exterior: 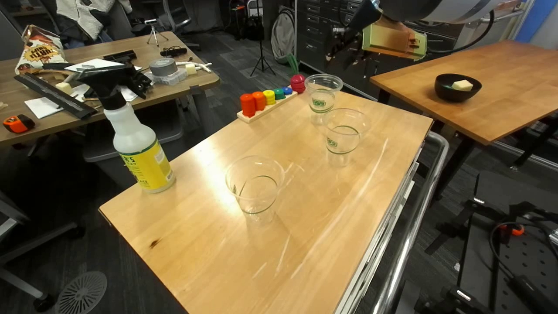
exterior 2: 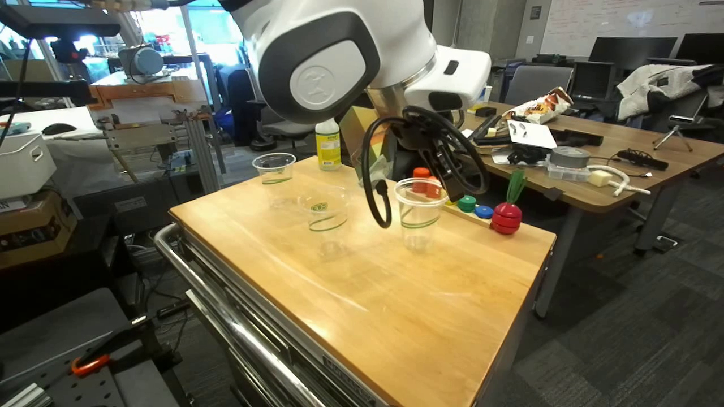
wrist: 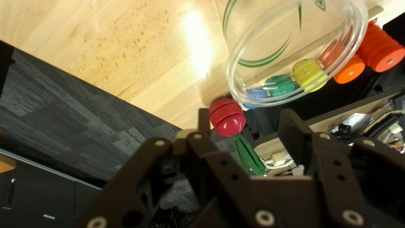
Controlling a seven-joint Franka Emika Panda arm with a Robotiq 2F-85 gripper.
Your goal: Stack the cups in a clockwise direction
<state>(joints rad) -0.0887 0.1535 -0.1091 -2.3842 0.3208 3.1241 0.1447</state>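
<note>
Clear tapered plastic cups (exterior: pixel 256 188) stand at three spots on the pale wooden tabletop (exterior: pixel 196 244). Cup (wrist: pixel 292 57) nearest the red-and-green radish-shaped toy (wrist: pixel 227 116) shows a doubled rim: I'd call one nested, two to go. Dark two-finger jaws wide apart, holding nothing.

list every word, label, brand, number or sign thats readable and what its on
"R'S", probably, cut off: spray bottle
"ACE", cut off: same bottle
"AN", probably, cut off: white label at an exterior view's left edge
Emblem without readable letters: robot arm
Too small or blurred to read: snack bag lettering, green print on the cups, whiteboard writing, wall sign, cart-edge label
</note>
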